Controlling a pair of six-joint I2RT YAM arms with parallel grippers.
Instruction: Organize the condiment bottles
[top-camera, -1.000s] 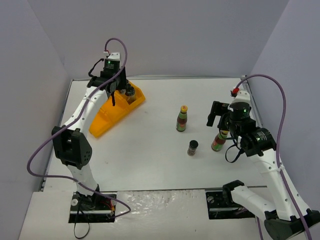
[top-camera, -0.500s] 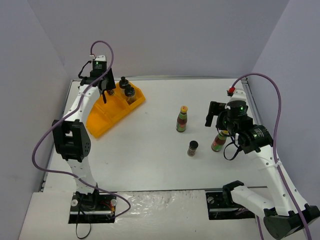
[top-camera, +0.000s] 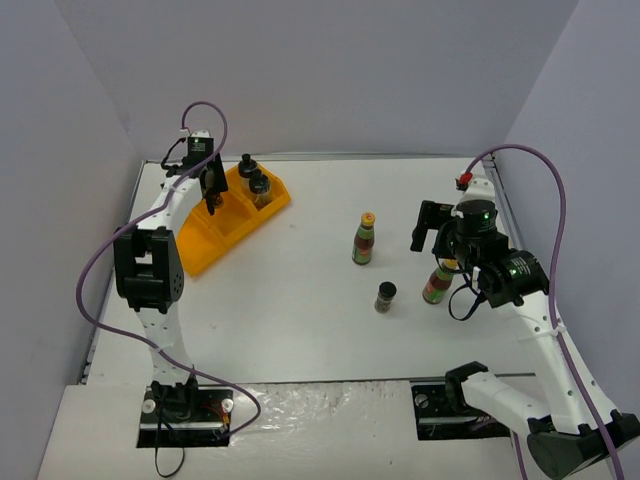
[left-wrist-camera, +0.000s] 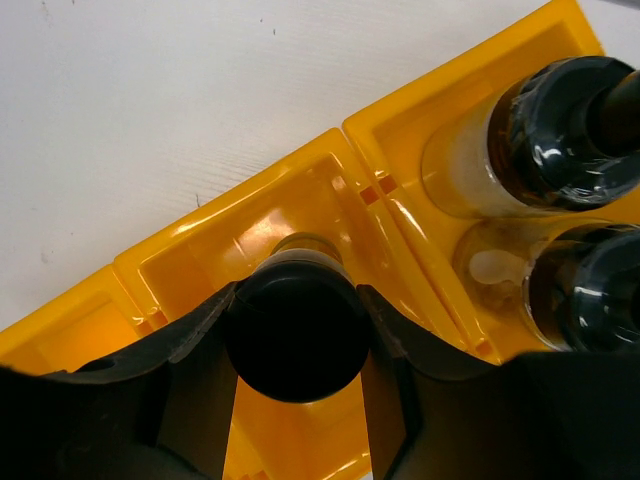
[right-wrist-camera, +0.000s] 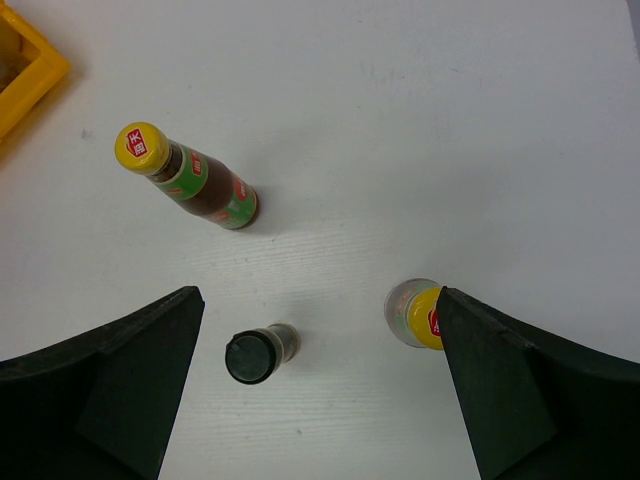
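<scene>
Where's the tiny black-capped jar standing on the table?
The tiny jar stands right of centre in the top view, between the two yellow-capped bottles, a little lower in the picture.

- We see the top view brightly and evenly lit. The white bench is washed pale, with only short, soft shadows beside the slim bottle and the small spice jar.
- In the left wrist view the orange tray glows, with glare patches on its glossy walls.
- White highlights streak the wide jar lids there.
- We find the left fingers dark, soft and out of focus, and the black-capped jar between them is slightly blurred too.
- In the right wrist view the right fingers are near-black, featureless shapes. The bench stays sharp, and the slim bottle leans toward the edge, a wide-angle effect.
</scene>
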